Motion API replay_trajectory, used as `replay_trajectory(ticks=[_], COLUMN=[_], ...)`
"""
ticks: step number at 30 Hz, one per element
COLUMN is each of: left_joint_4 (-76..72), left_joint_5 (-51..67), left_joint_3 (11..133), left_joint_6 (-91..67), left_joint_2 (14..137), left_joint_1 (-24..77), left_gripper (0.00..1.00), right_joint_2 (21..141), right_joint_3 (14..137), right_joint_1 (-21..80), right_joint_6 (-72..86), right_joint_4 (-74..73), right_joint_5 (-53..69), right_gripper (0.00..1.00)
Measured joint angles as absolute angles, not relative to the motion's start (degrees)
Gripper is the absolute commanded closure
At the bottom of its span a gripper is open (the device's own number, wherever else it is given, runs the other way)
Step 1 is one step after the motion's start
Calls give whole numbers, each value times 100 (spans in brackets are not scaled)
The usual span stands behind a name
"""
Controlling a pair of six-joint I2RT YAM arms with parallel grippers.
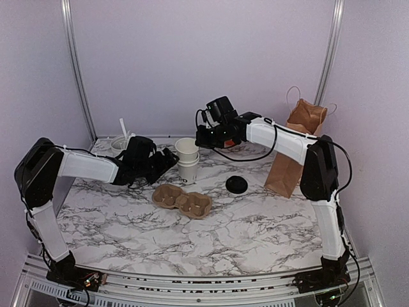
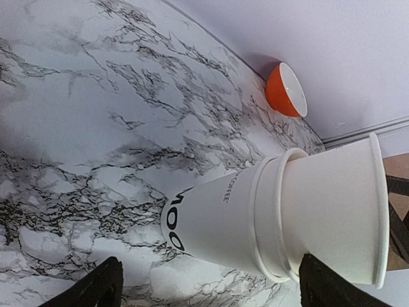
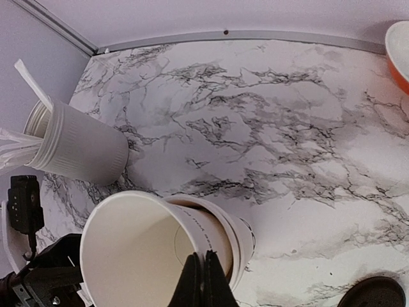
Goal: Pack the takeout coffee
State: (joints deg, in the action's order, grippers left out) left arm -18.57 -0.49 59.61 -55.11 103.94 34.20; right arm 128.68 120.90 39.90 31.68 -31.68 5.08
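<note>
White & grey marble-pattern table (image 1: 255,224) carries everything. Brown paper bag (image 1: 305,117) w/ twisted handles stands upright, rear right. Brown moulded-cardboard cup carrier (image 1: 182,201) lies flat, centre-left. White ribbed cylindrical utensil holder (image 3: 80,150) in rear left corner, white utensils (image 3: 29,73) sticking out. Orange bowl (image 2: 285,90), white inside, by back wall. Plain lidless white paper cup (image 3: 128,256), between grippers.
</note>
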Motion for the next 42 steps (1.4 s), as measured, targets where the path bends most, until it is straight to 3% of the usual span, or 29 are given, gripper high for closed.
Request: replay_trajectory(ticks=[13, 25, 34, 42], left_joint_4=[-1634, -1249, -1072, -947], left_joint_5=[-49, -148, -99, 60], left_joint_3=[6104, 6114, 5964, 5537], left_joint_6=[-5339, -4910, -4469, -4147], left_joint_2=[10300, 9605, 8591, 7784], left_joint_1=[3420, 3420, 3420, 3420], left_gripper=[3, 3, 2, 1], right_joint_2=[12733, 11872, 10193, 8742], right_joint_3=[12090, 12031, 10197, 8099], right_joint_1=[3990, 3990, 4069, 4766], right_joint_6=[3098, 2945, 2624, 2412], right_joint_4=[-3221, -3262, -3120, -3173], right_joint_5=[294, 211, 239, 132], right_gripper=[100, 100, 100, 100])
